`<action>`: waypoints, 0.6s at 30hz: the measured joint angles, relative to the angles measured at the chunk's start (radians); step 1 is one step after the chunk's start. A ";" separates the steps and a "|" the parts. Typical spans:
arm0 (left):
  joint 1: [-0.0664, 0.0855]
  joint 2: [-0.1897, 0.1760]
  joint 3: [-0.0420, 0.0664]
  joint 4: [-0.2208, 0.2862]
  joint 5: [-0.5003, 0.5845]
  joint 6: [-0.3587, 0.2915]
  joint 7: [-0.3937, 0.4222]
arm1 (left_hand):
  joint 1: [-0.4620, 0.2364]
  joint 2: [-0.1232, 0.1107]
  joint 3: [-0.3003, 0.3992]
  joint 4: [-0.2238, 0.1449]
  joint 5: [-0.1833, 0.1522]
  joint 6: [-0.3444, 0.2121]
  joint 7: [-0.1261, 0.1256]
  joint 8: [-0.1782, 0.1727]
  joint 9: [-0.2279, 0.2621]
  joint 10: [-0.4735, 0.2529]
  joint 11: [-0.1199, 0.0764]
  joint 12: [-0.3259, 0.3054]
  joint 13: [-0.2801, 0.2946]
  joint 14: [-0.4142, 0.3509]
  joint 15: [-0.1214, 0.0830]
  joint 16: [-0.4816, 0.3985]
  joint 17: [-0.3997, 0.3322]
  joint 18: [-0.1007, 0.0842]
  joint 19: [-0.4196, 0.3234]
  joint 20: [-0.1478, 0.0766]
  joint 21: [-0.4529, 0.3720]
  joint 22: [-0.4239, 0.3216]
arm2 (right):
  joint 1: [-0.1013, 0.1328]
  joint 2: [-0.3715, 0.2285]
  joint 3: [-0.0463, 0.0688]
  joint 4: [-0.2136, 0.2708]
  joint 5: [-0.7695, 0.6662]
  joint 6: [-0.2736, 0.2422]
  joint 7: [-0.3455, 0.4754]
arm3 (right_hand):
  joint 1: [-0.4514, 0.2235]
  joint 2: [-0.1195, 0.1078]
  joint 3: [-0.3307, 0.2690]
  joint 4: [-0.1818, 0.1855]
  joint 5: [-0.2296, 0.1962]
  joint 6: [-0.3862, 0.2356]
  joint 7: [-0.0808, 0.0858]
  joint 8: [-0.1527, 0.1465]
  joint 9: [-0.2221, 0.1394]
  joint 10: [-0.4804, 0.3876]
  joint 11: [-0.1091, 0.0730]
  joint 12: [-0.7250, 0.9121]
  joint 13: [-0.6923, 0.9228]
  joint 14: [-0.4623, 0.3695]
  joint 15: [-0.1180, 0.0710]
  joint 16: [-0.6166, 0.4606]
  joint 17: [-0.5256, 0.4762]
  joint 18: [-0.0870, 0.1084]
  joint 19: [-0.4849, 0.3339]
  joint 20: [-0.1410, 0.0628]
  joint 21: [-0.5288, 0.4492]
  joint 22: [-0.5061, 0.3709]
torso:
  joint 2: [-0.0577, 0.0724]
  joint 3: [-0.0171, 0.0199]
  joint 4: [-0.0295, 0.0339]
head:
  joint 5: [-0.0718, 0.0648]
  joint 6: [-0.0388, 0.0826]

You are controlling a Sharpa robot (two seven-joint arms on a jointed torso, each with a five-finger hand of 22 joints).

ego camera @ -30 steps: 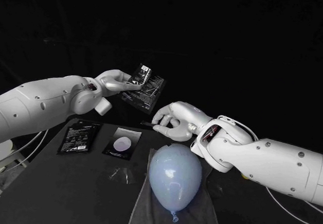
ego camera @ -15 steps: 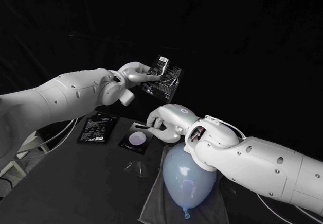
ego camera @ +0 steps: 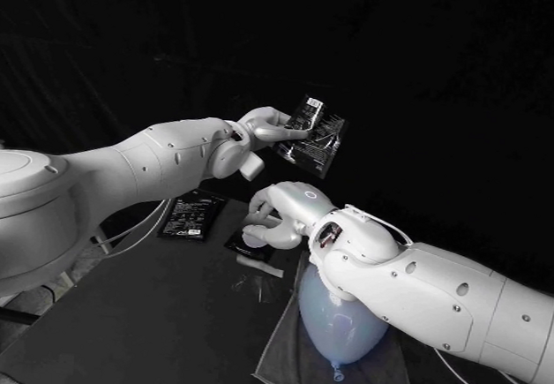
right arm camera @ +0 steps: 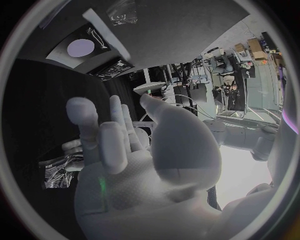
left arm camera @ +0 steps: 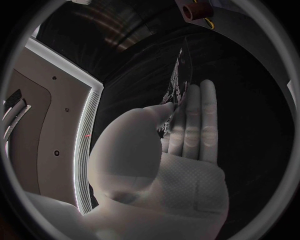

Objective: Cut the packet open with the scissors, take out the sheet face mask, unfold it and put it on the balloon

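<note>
Packet: your dark, glossy foil packet (ego camera: 317, 140) is held up in the air above the black table (ego camera: 128, 323), well apart from the pale blue balloon (ego camera: 331, 324).
Left hand (ego camera: 263, 131): thumb and fingers pinch the packet at one edge.
Right hand (ego camera: 280, 215): just below, fingers loosely bent, apart, nothing seen in them.
Handling: probably light, thin, crinkly and slick; grip an edge firmly and leave the far strip free for cutting.

balloon (ego camera: 338, 325): my right arm (ego camera: 436, 300) hides its top.
card (ego camera: 252, 252): half under my right hand (ego camera: 280, 217).
packet (ego camera: 312, 141) print: too small to read.
right hand's hold: nothing.
</note>
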 measured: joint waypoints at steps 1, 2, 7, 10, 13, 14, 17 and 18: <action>0.000 0.002 -0.001 -0.002 0.001 0.000 0.000 | 0.000 0.000 0.000 0.000 0.000 0.000 0.000 0.002 0.000 0.000 0.000 0.000 0.000 0.000 0.000 0.000 0.000 0.000 0.000 0.000 0.000 0.000 | -0.003 0.005 0.000 -0.005 0.001 -0.001 -0.003 | -0.023 -0.009 -0.037 0.028 0.000 -0.042 0.001 -0.029 -0.011 -0.067 0.016 0.000 0.000 0.000 0.015 -0.005 -0.013 0.000 -0.021 0.014 -0.030 -0.035 | 0.000 -0.0006 0.0005 | 0.004 0.000; -0.001 0.002 -0.001 -0.004 0.002 0.000 0.001 | 0.000 0.000 0.000 0.000 0.000 0.000 0.000 0.002 0.000 0.000 0.000 0.000 0.000 0.000 0.000 0.000 0.000 0.000 0.000 0.000 0.000 0.000 | -0.005 0.009 0.000 -0.007 0.003 -0.001 -0.005 | -0.028 -0.014 -0.073 0.052 0.000 -0.072 -0.001 -0.051 -0.020 -0.111 0.025 0.000 0.001 0.000 0.026 -0.005 -0.015 0.003 -0.043 0.022 -0.062 -0.072 | 0.000 -0.0012 0.0007 | 0.007 -0.001; -0.001 0.004 -0.002 -0.009 0.007 0.000 0.001 | 0.000 0.000 0.000 0.000 0.000 0.000 0.000 0.002 0.000 0.000 0.000 0.000 0.000 0.001 -0.001 0.000 0.000 0.000 0.000 0.000 0.000 0.000 | -0.009 0.020 0.000 -0.016 0.022 0.001 -0.007 | 0.054 0.053 -0.374 0.139 0.000 -0.297 -0.033 -0.156 -0.119 -0.230 0.042 0.000 0.002 0.000 0.046 -0.005 -0.028 0.053 -0.110 0.049 -0.198 -0.225 | 0.000 -0.0024 0.0012 | 0.014 0.000; -0.002 0.005 -0.002 -0.010 0.009 0.000 0.001 | 0.000 0.000 0.000 0.000 0.000 0.000 0.000 0.002 0.000 0.000 0.000 0.000 0.000 0.003 -0.002 0.000 0.001 0.000 0.000 0.000 0.000 0.000 | -0.010 0.021 0.000 -0.020 0.041 0.006 -0.006 | 0.113 0.088 -0.500 0.145 0.000 -0.378 -0.043 -0.183 -0.162 -0.297 0.043 0.000 0.001 0.000 0.046 -0.005 -0.040 0.054 -0.112 0.051 -0.224 -0.246 | 0.000 -0.0024 0.0009 | 0.014 0.002; -0.002 0.006 -0.002 -0.010 0.010 0.001 0.002 | 0.000 0.000 0.000 0.000 0.000 0.000 0.000 0.002 0.000 0.000 0.000 0.000 0.000 0.003 -0.002 0.000 0.001 0.000 0.000 0.000 0.000 0.000 | -0.011 0.021 0.000 -0.023 0.055 0.011 -0.003 | 0.131 0.101 -0.535 0.145 0.000 -0.418 -0.048 -0.194 -0.183 -0.340 0.040 0.000 -0.002 0.000 0.046 -0.005 -0.050 0.054 -0.112 0.051 -0.232 -0.252 | 0.000 -0.0022 0.0006 | 0.014 0.002; -0.002 0.006 -0.002 -0.010 0.010 0.001 0.002 | 0.000 0.000 0.000 0.000 0.000 0.000 0.000 0.002 0.000 0.000 0.000 0.000 0.000 0.003 -0.002 0.000 0.001 0.000 0.000 0.000 0.000 0.000 | -0.011 0.021 0.000 -0.023 0.060 0.013 -0.001 | 0.138 0.109 -0.542 0.145 0.000 -0.417 -0.049 -0.194 -0.181 -0.342 0.040 0.000 -0.002 0.000 0.046 -0.005 -0.053 0.054 -0.111 0.050 -0.235 -0.254 | 0.000 -0.0018 0.0002 | 0.014 0.002; -0.002 0.007 -0.003 -0.009 0.011 0.001 0.002 | 0.000 0.000 0.000 0.000 0.000 0.000 0.000 0.002 0.000 0.000 0.000 0.000 0.000 0.003 -0.002 0.000 0.001 0.000 0.000 0.000 0.000 0.000 | -0.011 0.014 0.000 -0.022 0.078 0.016 0.006 | 0.168 0.139 -0.547 0.141 0.000 -0.340 -0.046 -0.173 -0.150 -0.275 0.041 0.004 0.002 0.000 0.046 -0.006 -0.057 0.054 -0.106 0.045 -0.243 -0.260 | 0.000 -0.0012 0.0002 | 0.012 0.003; -0.002 0.007 -0.003 -0.008 0.012 0.001 0.002 | 0.000 0.000 0.000 0.000 0.000 0.000 0.000 0.002 0.000 0.000 0.000 0.000 0.000 0.003 -0.002 0.000 0.001 0.000 0.000 0.000 0.000 0.000 | -0.011 0.006 0.000 -0.019 0.087 0.015 0.011 | 0.182 0.153 -0.549 0.139 0.000 -0.292 -0.043 -0.157 -0.130 -0.241 0.040 0.013 0.007 0.000 0.046 -0.006 -0.058 0.054 -0.106 0.045 -0.247 -0.260 | 0.000 -0.0012 0.0003 | 0.012 0.003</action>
